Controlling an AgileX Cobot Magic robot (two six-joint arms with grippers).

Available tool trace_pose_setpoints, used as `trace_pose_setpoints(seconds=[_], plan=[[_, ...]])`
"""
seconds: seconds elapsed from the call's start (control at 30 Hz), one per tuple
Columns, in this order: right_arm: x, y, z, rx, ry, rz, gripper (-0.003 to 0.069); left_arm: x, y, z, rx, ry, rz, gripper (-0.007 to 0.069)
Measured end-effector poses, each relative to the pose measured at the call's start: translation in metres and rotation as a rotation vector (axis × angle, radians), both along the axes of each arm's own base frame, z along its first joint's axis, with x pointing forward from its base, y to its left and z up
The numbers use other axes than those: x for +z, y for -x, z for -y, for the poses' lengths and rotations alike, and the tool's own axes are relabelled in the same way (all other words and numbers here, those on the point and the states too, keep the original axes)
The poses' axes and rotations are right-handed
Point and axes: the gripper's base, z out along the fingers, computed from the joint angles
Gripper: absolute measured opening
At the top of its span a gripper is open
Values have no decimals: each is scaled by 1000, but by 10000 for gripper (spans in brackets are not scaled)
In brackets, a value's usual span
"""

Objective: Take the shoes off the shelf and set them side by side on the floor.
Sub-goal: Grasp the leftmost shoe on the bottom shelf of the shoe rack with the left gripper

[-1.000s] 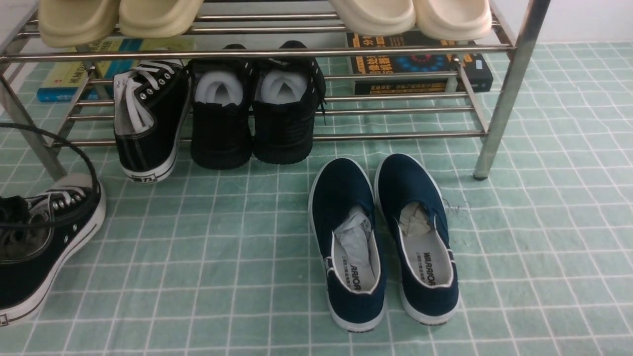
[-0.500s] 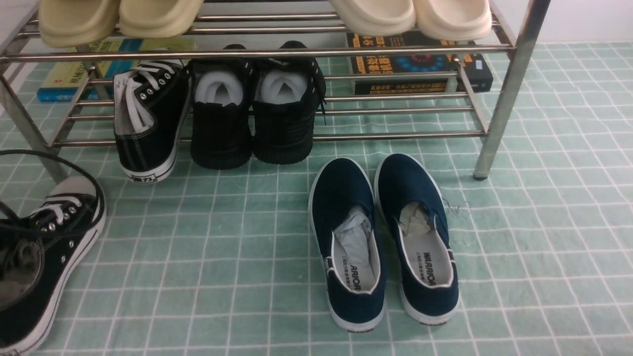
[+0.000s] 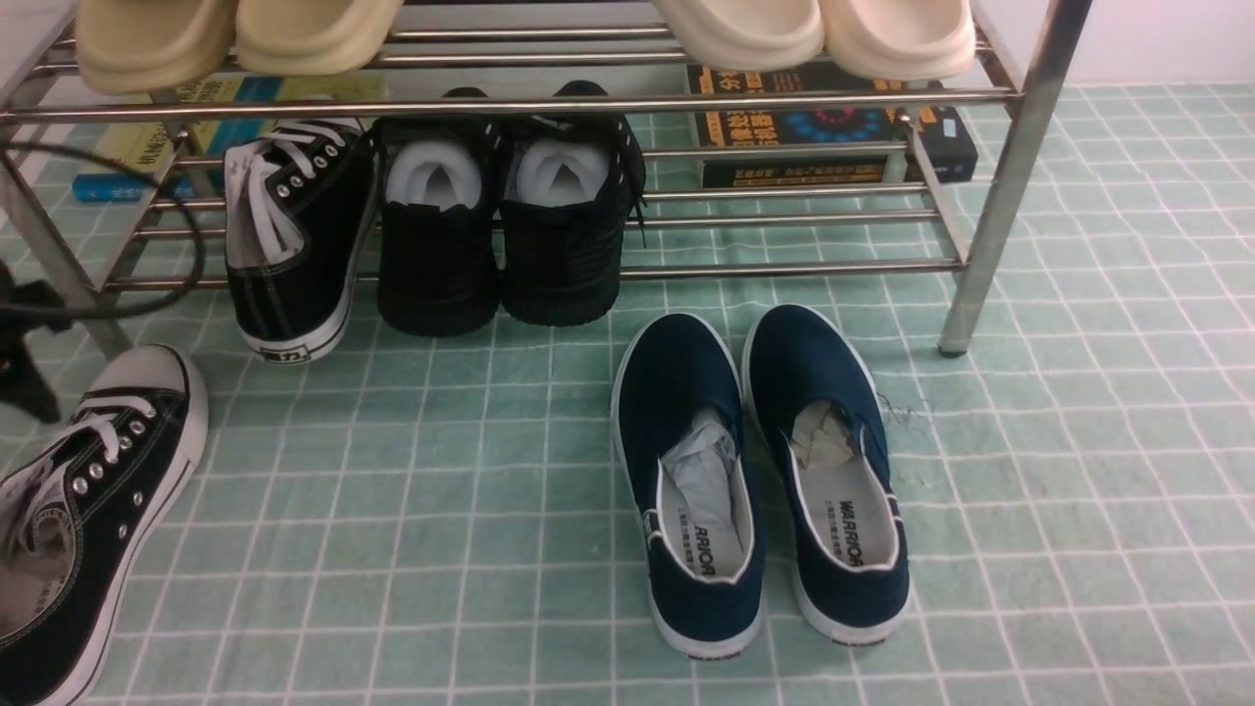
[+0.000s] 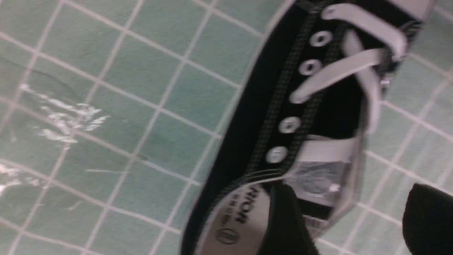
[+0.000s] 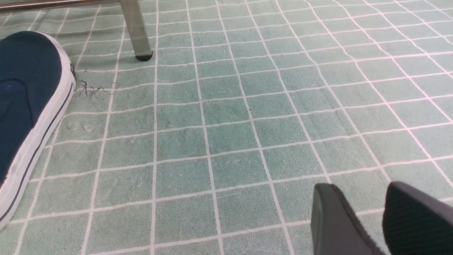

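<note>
1 black lace-up sneaker [image 3: 93,510] lay on the floor [image 3: 441,490], near left; its mate [image 3: 294,235] sat on the lower tier of the shelf [image 3: 784,267], far left. The left gripper [image 4: 350,191] gaped wide above the sneaker — holding nothing. The right gripper [image 5: 357,191] — slightly parted, empty — hung over the floor.

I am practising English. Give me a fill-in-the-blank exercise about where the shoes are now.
One black sneaker lies on the floor; the second sneaker stands on the shelf's ___ tier.
The ___ slip-ons lie side by side on the floor.
The left claw is ___ and holds nothing.
Missing words: lower; navy; open.
</note>
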Motion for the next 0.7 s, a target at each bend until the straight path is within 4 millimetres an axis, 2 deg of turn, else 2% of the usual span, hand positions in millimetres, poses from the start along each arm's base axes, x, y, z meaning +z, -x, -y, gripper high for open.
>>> trace_pose_setpoints(seconds=[0.07, 0.13, 0.17, 0.23, 0.37, 0.43, 0.53, 0.7], plan=[[0, 0, 0, 0, 0, 0, 237, 17, -14, 31, -80, 30, 85, 458], [0, 0, 0, 0, 0, 0, 237, 22, -20, 43, -106, 34, 118, 459], [0, 0, 0, 0, 0, 0, 237, 30, -32, 61, -126, 48, 187, 459], [0, 0, 0, 0, 0, 0, 237, 33, -43, 74, -118, 65, 242, 459], [0, 0, 0, 0, 0, 0, 237, 22, -65, 79, -61, 63, 286, 459], [0, 0, 0, 0, 0, 0, 237, 16, -70, 78, -53, 50, 282, 459], [0, 0, 0, 0, 0, 0, 237, -6, -85, 76, -60, 6, 260, 458], [0, 0, 0, 0, 0, 0, 237, -31, -102, 76, -69, -6, 259, 430]])
